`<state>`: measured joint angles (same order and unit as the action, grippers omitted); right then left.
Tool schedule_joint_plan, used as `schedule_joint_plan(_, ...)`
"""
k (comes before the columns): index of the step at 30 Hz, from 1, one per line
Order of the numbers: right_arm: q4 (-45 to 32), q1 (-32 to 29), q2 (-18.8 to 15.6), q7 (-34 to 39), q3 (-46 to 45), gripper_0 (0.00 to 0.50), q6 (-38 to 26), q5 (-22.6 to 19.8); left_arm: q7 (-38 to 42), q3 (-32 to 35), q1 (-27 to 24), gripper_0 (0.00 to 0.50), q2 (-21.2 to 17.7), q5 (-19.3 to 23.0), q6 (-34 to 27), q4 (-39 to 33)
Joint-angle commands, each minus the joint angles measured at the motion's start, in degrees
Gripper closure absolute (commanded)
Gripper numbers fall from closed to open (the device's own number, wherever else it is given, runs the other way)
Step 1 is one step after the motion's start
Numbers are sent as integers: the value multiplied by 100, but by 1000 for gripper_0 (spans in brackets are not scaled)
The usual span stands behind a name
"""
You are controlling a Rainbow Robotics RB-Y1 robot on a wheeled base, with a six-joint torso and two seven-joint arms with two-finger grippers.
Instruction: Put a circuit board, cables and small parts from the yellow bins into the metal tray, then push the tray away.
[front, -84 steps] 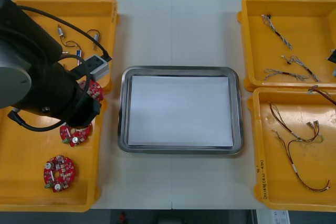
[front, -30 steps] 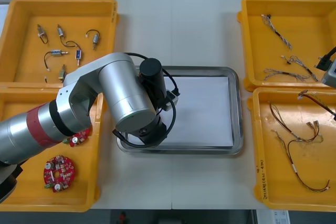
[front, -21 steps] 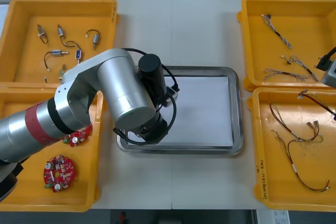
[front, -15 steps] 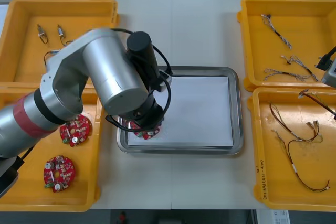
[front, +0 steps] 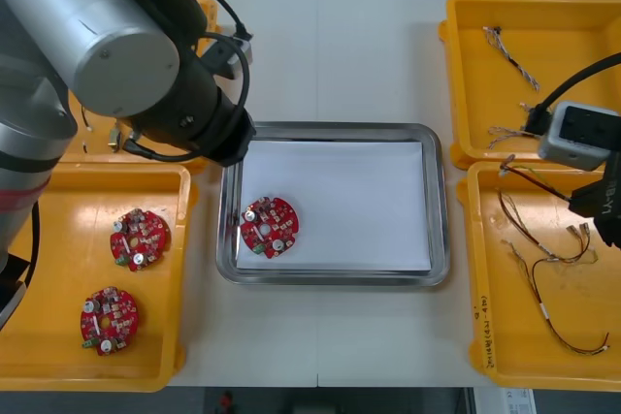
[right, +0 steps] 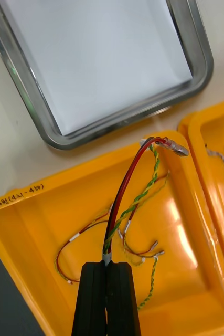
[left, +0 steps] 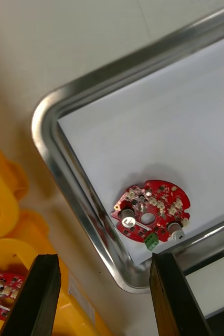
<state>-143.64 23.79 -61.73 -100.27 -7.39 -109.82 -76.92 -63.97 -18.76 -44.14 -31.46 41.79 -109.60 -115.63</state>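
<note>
Inside the metal tray (front: 335,131), on its flat white lining, 1 round red circuit board (front: 269,227) is found lying flat near the left near corner, just beside the shiny rounded rim. Its face is studded with small silver cylinders, white connectors and 1 green block.

The left gripper (left: 104,260) is held above the far left corner of the tray. Its 2 black fingers are spread wide with nothing between them, and the board is seen beyond the gap, apart from both. In the front view the thick grey left arm is stretched over the far left bin and the tray's left edge. 2 spare boards (front: 139,238) are left one behind the other in the near left bin (front: 58,186), a smooth yellow plastic tub.

The right gripper (right: 107,268) is positioned over the near right bin (right: 49,210). Its fingers are pressed together on the end of a thin red and yellow cable (right: 130,189). This cable is lifted in an arch, and its metal-tipped far end is raised near the bin's rim on the tray side. Other thin cables (right: 143,252) are left curled on the bin's floor. Twisted blue and white cables (front: 509,55) are scattered in the far right bin (front: 456,16). All of this is set on a light, matte table (front: 320,46).
</note>
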Motion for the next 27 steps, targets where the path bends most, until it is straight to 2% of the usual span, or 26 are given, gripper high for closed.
schedule_joint_plan(1,-85,917,-85,-177,906,500,-18,28,491,435,-191,0,-440,75,-40,-21)
schedule_joint_plan(11,65,2033,750,-98,2506,500,-18,845,280,1173,-191,0,-845,23,-40,1183)
schedule_joint_plan(18,548,2622,1251,-116,3596,500,-5,1373,-414,1788,-191,0,-924,-408,-40,1957)
schedule_joint_plan(27,1313,2921,1928,-169,4518,500,312,2164,-836,1815,-200,0,-968,-821,878,2792)
